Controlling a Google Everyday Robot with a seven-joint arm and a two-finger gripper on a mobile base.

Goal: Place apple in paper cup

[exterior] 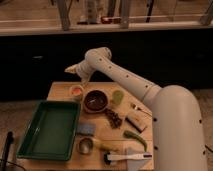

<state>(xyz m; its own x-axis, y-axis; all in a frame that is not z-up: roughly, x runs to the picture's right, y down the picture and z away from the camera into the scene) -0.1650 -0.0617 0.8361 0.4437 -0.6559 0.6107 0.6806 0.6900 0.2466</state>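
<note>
The small white paper cup (76,92) stands at the table's far left, next to the dark brown bowl (95,101). An orange-red round apple (76,91) sits inside the cup's mouth. My gripper (70,70) hangs above and slightly behind the cup, at the end of the white arm (125,80) that reaches in from the right. It is apart from the cup.
A green tray (50,129) fills the left front of the wooden table (60,88). A pale green cup (117,96), a shiny metal cup (85,145), a long green vegetable (135,138), a dark cluster (114,118) and a white tool (127,157) lie around.
</note>
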